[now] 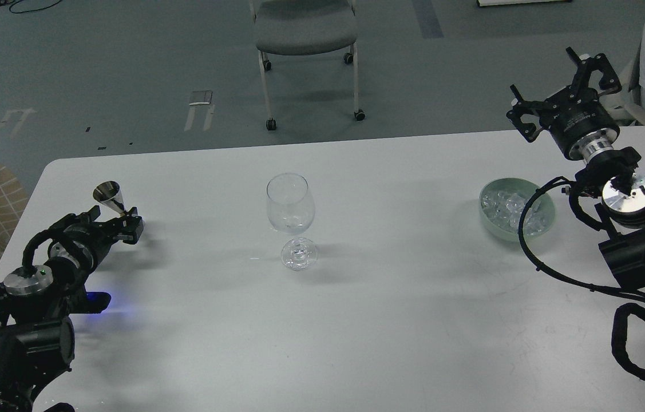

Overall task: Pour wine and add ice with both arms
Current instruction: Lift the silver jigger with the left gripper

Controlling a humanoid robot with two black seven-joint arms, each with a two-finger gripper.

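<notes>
A steel jigger (109,194) is gripped by the left tool (125,223), well apart from the wine glass (290,205); wine could be spilled by tilting early. The right tool (562,94) is held open, empty, above the ice (508,206) bowl (545,220).

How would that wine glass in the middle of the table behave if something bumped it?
The wine glass would probably tip easily: a wide bowl sits high on a thin stem over a small foot. Its thin clear wall suggests it is fragile. It looks empty, so likely light.
</notes>
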